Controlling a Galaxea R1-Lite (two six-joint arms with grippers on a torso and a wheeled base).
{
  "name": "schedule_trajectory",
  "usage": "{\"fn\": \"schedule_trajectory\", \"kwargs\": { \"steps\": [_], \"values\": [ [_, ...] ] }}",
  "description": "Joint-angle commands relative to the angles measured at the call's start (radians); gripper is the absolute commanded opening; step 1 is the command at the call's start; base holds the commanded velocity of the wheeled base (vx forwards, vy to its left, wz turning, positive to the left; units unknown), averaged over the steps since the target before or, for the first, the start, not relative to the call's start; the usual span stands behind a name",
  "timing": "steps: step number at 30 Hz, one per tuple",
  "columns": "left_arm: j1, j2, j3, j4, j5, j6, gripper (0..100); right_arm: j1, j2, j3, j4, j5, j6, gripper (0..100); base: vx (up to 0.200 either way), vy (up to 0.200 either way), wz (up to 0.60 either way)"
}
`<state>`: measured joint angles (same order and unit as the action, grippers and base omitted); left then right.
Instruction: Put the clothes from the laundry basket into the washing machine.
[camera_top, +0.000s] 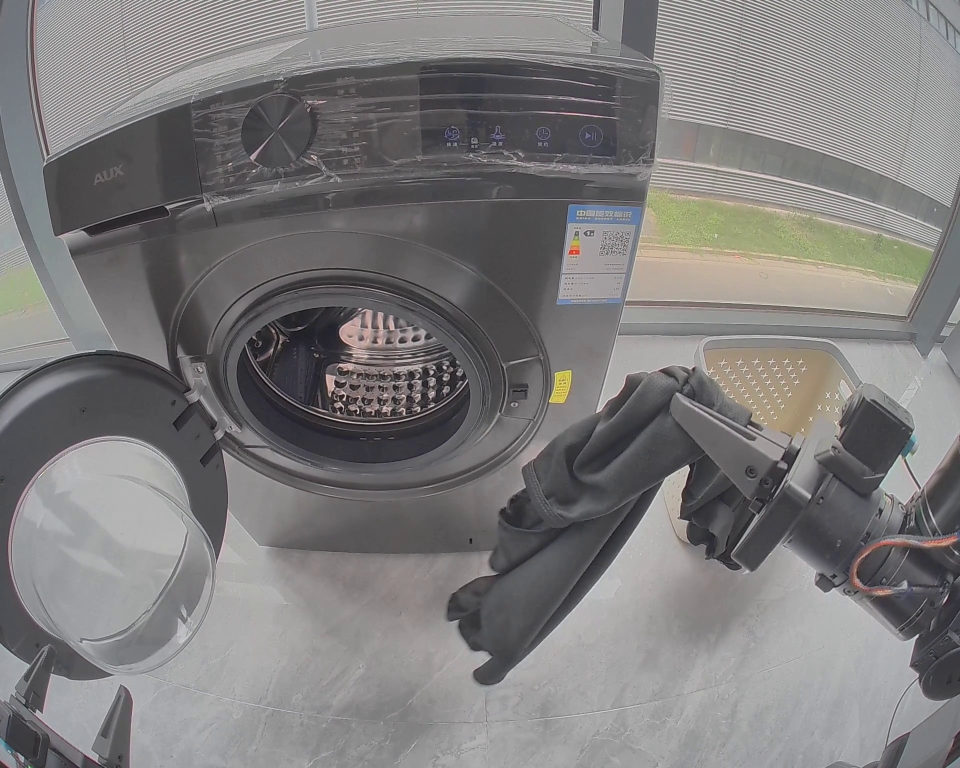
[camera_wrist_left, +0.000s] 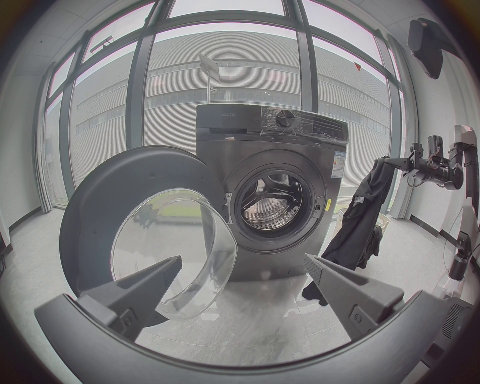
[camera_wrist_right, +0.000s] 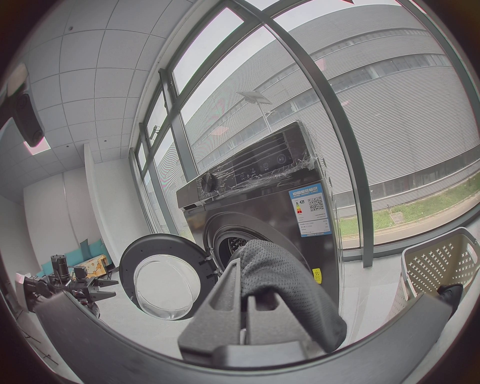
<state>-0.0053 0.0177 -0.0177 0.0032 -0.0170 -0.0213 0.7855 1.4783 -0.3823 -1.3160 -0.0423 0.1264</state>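
Logged washing machine (camera_top: 400, 230) straight ahead, front-loading, with door (camera_top: 100, 510) swung fully open toward the robot's left and drum mouth (camera_top: 355, 375) unobstructed. Noted laundry basket (camera_top: 780, 375) on the floor to the machine's right, just behind the right arm. Found dark garment (camera_top: 580, 490) out of the basket, hanging in one long drape from the pinch point down and leftward, lowest folds apparently on the floor.

Recorded right gripper (camera_top: 690, 410) pressed together on the garment's upper bunch, at roughly drum height, to the right of the opening. Recorded left gripper (camera_top: 82, 678) low beside the open door, spread, holding nothing.

Judged step in hand: carrying garment from basket to drum.

Judged key relation: drum mouth lying left of and beyond the right gripper, with the garment's long axis running downward, tail well below the opening. Expect need to raise or gather the tail before pushing in; otherwise risk of snagging on the drum mouth's lower edge. Right arm nearer and already loaded.
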Motion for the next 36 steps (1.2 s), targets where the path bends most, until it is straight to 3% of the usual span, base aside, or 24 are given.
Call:
{"fn": "schedule_trajectory", "kwargs": {
  "steps": [1, 20, 36],
  "values": [
    [-0.001, -0.018, 0.016, 0.0, 0.0, 0.0, 100, -0.005, 0.011, 0.002, 0.0, -0.001, -0.001, 0, 0.0, 0.0, 0.0],
    [0.001, -0.018, 0.016, 0.0, 0.0, -0.002, 100, -0.006, 0.01, 0.007, -0.002, -0.001, -0.001, 0, 0.0, 0.189, 0.0],
    [0.001, -0.018, 0.016, -0.002, 0.0, 0.006, 100, -0.04, 0.01, 0.1, 0.0, 0.007, 0.013, 0, 0.0, 0.0, 0.0]
  ]
}}
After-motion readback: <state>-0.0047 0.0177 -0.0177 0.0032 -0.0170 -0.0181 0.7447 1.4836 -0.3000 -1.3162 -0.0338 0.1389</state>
